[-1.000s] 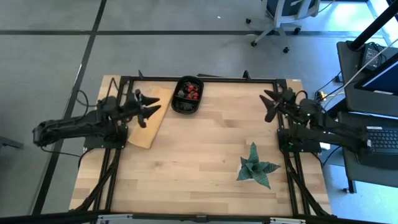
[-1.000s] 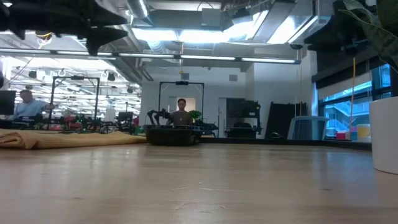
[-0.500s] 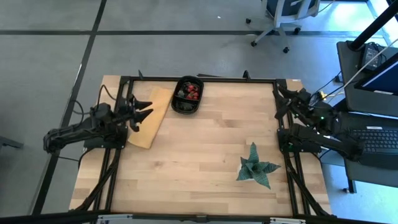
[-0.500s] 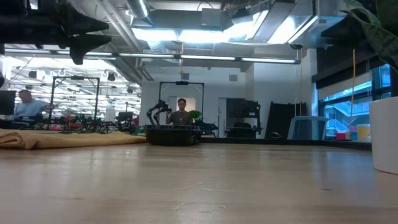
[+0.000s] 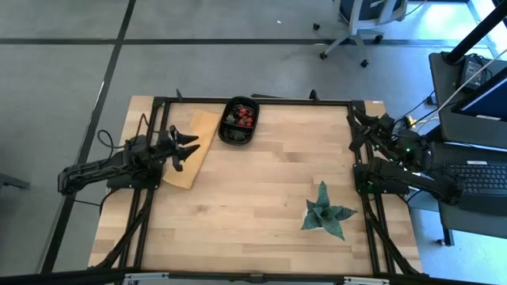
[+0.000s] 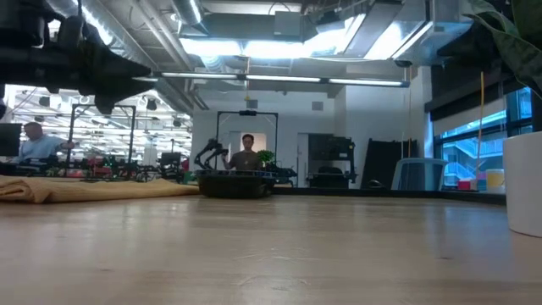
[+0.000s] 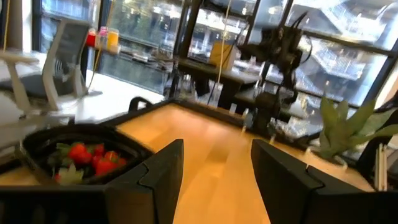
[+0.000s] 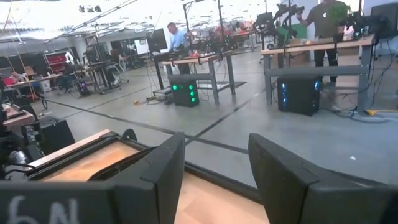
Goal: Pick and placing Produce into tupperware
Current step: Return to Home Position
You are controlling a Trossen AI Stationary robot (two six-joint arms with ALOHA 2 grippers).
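Along the left edge of the tabletop (image 5: 253,190) the left arm reaches in well above the table. The left gripper (image 5: 190,142) hangs above the tan wooden board (image 5: 184,170), its fingers (image 7: 155,180) partly open with nothing between them. Just past the board's far corner, by the far edge of the tabletop, stands the black tupperware (image 5: 224,136). The produce (image 5: 244,117) is inside it: red strawberries show plainly, with darker pieces among them.

From the left fingers the tub lies ahead and a little toward the far edge, near but clear of them. Its long axis runs roughly from far edge to near edge. The left arm is much the nearer of the two, so I'd judge that any last tidying at the tub falls to it. A pull-back toward the left edge looks free of the rim.

Further right, toward the near right corner, a green spiky plant (image 5: 325,212) sits alone. At the right edge the right arm is folded back. The right gripper (image 8: 216,143) points out over the far edge with its fingers parted and empty, well apart from the tub.
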